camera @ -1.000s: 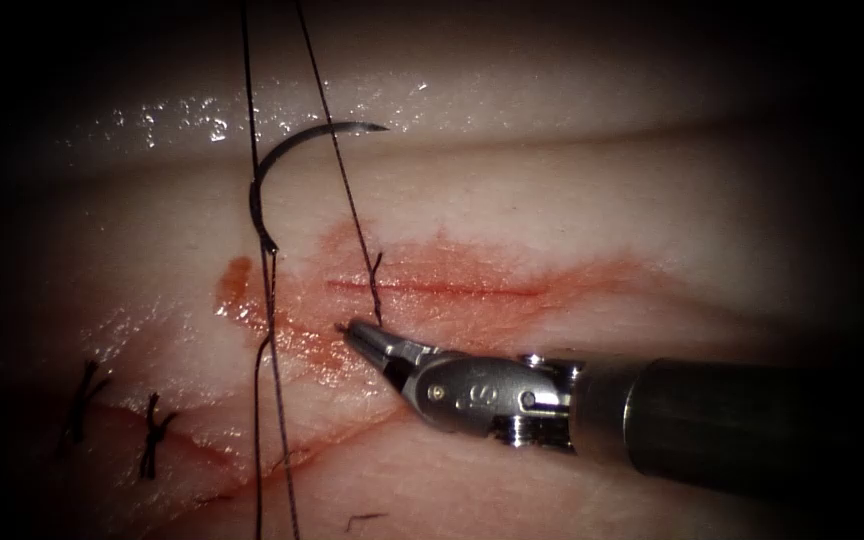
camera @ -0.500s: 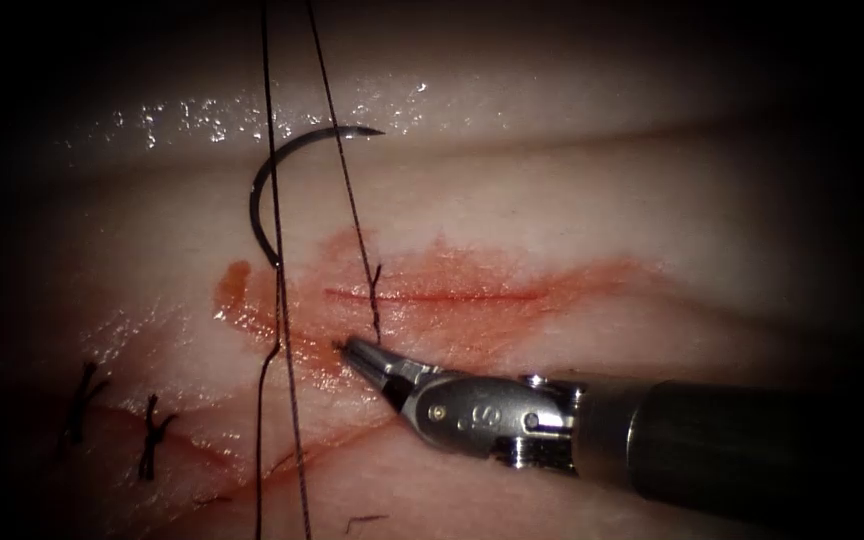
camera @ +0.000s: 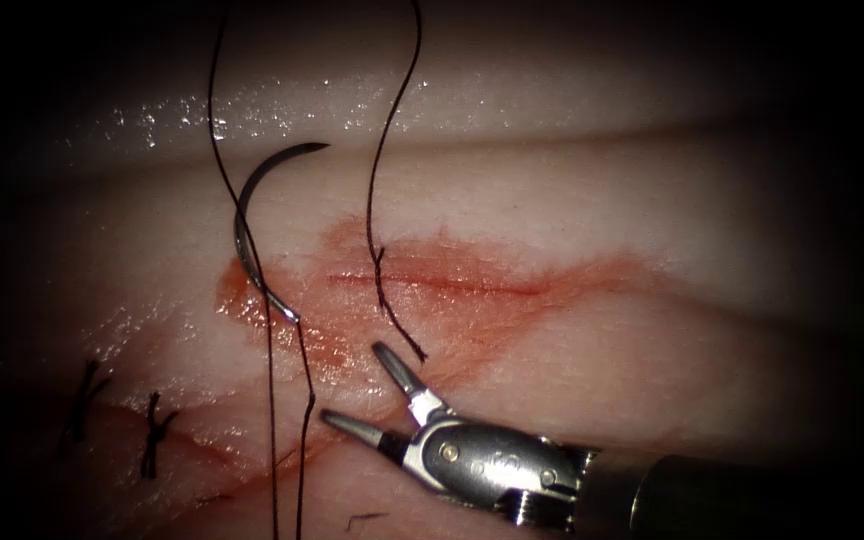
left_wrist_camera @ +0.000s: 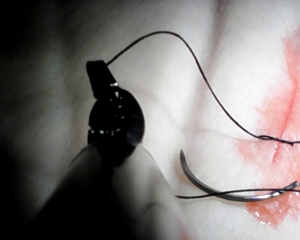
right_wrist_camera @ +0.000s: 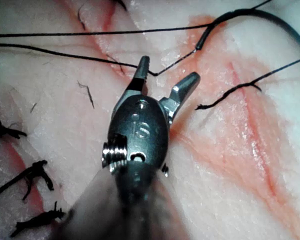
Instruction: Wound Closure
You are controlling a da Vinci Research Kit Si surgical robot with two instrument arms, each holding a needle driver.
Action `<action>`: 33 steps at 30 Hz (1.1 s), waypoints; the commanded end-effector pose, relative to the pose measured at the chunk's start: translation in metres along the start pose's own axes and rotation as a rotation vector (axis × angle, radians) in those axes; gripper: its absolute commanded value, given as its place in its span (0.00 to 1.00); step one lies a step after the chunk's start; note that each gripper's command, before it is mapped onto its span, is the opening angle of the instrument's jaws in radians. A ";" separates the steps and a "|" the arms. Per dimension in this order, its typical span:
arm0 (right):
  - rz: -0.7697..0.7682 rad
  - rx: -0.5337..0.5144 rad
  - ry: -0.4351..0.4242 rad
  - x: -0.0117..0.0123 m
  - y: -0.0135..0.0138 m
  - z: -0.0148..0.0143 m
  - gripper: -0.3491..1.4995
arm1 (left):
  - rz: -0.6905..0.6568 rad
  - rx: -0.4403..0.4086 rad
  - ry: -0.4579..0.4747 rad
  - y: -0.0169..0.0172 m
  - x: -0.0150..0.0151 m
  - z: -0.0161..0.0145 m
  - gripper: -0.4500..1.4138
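Observation:
My right tool (camera: 352, 381) (right_wrist_camera: 169, 67) stands open and empty over the tissue (camera: 652, 220), just below the cut's (camera: 442, 284) left end. A short thread tail (camera: 400, 330) (right_wrist_camera: 230, 92) lies loose beside its upper jaw, coming from a stitch (camera: 377, 262) across the cut. The long thread (camera: 392, 130) (left_wrist_camera: 210, 92) rises slack from that stitch. My left tool (left_wrist_camera: 97, 67) is shut on that thread. The curved needle (camera: 244, 215) (left_wrist_camera: 215, 192) lies free on the tissue left of the cut, held by neither tool, with thread (camera: 304, 420) trailing from its blunt end.
Two older knotted stitches (camera: 82, 400) (camera: 155, 435) (right_wrist_camera: 30, 175) sit at the lower left on another cut line. Red fluid (camera: 252, 295) stains the tissue around the cut. A small cut thread scrap (camera: 362, 519) lies near the bottom.
The right tool's jaws opened and let go of the short thread tail, then dropped lower. The taut threads went slack and curved. The needle sank down and left.

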 end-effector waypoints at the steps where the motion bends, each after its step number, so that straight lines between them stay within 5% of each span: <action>1: -0.058 0.039 0.003 -0.0002 -0.0005 -0.0001 0.44 | -0.004 -0.011 0.008 0.0007 0.0000 0.0002 0.00; 2: -0.136 0.112 0.027 0.0002 -0.0002 -0.0005 0.08 | -0.004 -0.020 0.013 0.0013 0.0002 -0.0004 0.00; 3: -0.173 0.137 0.042 0.0005 0.0001 -0.0009 0.00 | -0.010 -0.032 0.019 0.0022 0.0004 -0.0012 0.00; 10: -0.141 0.232 0.048 0.0050 0.0062 -0.0021 0.00 | -0.007 -0.119 0.001 0.0085 0.0017 -0.0059 0.00; 16: -0.113 0.298 0.088 0.0069 0.0096 0.0001 0.00 | 0.029 -0.146 -0.053 0.0130 0.0007 -0.0078 0.00; 26: -0.049 0.238 0.181 0.0065 0.0153 0.0068 0.00 | 0.074 -0.181 -0.127 0.0179 -0.0034 -0.0076 0.00; 33: 0.053 0.313 0.263 0.0066 0.0178 0.0093 0.00 | 0.100 -0.188 -0.188 0.0199 -0.0063 -0.0049 0.00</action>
